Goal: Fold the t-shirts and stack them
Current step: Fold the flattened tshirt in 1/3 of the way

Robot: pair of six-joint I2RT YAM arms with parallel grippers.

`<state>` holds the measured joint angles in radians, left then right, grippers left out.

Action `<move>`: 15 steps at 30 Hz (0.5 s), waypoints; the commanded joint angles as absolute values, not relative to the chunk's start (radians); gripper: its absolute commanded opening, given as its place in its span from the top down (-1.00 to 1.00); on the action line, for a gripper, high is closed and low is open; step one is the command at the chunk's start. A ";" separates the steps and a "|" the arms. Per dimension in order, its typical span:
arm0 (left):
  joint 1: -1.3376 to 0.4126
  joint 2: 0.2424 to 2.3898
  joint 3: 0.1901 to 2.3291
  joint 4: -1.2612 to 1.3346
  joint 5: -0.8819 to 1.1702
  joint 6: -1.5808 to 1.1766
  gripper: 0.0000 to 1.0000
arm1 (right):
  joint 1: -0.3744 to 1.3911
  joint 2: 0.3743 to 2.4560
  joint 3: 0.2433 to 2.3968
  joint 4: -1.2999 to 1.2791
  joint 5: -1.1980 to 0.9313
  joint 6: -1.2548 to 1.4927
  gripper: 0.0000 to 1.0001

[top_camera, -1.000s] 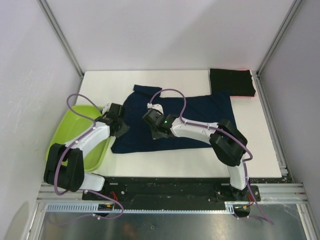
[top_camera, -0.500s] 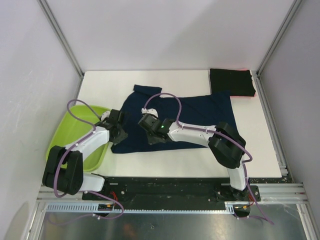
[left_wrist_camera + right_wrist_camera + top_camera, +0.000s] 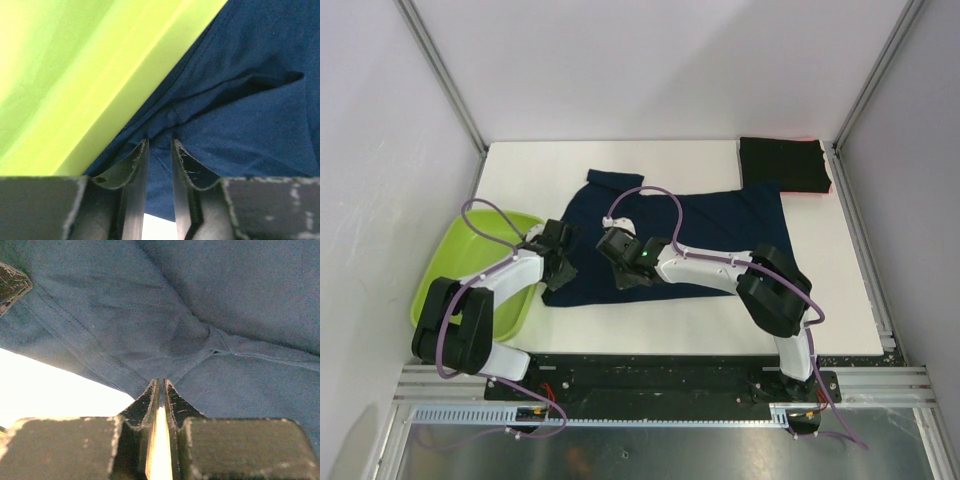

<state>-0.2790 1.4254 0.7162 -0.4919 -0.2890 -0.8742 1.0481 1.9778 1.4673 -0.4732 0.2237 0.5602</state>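
The navy t-shirt (image 3: pixel 710 235) lies spread flat on the white table (image 3: pixel 650 325). The black t-shirt (image 3: pixel 782 163) lies folded at the far right corner, with a red-pink edge (image 3: pixel 828 189) showing beneath it. My left gripper (image 3: pixel 558 262) is at the navy shirt's near-left edge beside the tub. In the left wrist view the gripper (image 3: pixel 160 146) has its tips still apart over the navy cloth (image 3: pixel 240 125). My right gripper (image 3: pixel 618 268) is down on the shirt's near-left part. In the right wrist view the gripper (image 3: pixel 161 383) is closed on a fold of the cloth (image 3: pixel 200 300).
A lime-green tub (image 3: pixel 480 250) stands at the table's left edge, right against the left gripper; it also shows in the left wrist view (image 3: pixel 75 75). Metal frame rails run along both sides. Bare table (image 3: pixel 40 385) lies just near of the shirt's hem.
My right gripper has slid left and toward the near edge along the shirt, then stopped. My left arm has shifted slightly nearer, its gripper staying at the shirt's left edge.
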 commanded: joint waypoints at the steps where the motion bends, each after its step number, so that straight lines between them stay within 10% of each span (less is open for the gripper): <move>1: -0.273 1.432 0.747 -0.469 -0.322 -0.879 0.48 | 1.055 1.949 1.468 -0.453 0.230 0.563 0.81; 15: -0.274 1.399 0.785 -0.468 -0.305 -0.858 0.99 | 1.075 1.971 1.456 -0.439 0.218 0.535 0.57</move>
<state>-0.2790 1.4284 0.7418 -0.4843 -0.2871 -0.8688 1.0573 1.9778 1.4586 -0.4686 0.2195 0.5552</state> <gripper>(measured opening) 0.020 0.191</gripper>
